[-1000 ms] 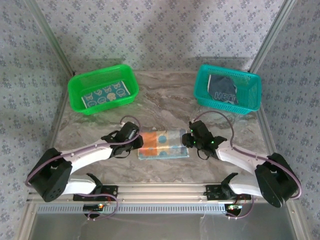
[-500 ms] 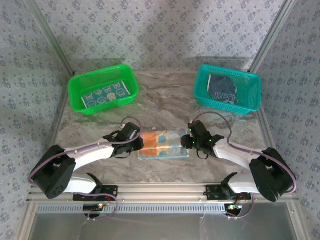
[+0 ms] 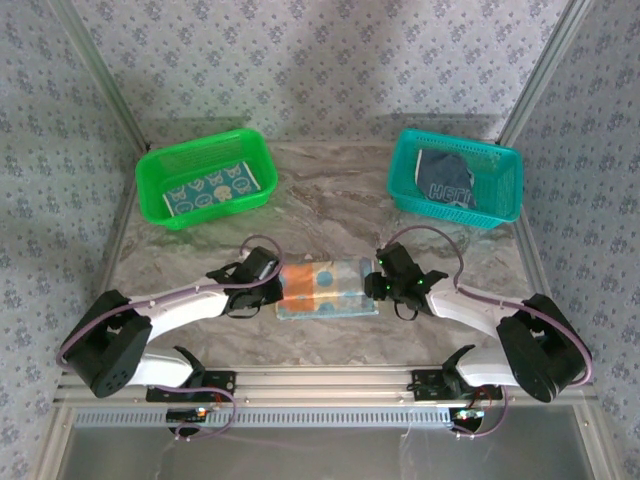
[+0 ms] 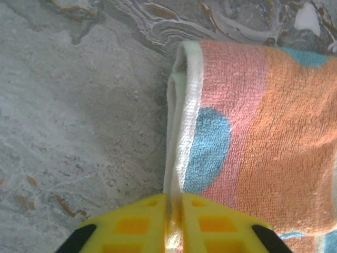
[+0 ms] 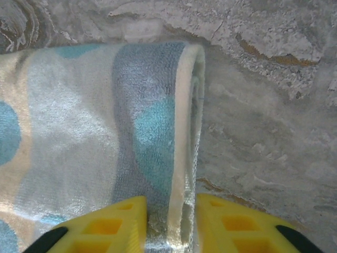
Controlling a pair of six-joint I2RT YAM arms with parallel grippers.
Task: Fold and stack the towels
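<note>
Grippers: two; left gripper [image 4: 175, 213] clenched on the pale left hem of the dotted towel [image 3: 328, 288], right gripper [image 5: 169, 221] closing on its folded right edge
Dotted towel: one, folded, flat on the worktop [image 3: 330, 195] between the grippers
Baskets: two, well beyond the grippers; green basket [image 3: 195, 152] ahead-left of the left gripper, teal basket [image 3: 505, 185] ahead-right of the right
Basket towels: two; teal towel [image 3: 208, 187] flat in the green, dark towel [image 3: 445, 180] crumpled in the teal

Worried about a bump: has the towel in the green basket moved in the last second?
No. The teal towel lies where it did, in the same place between the walls of the green basket.
</note>
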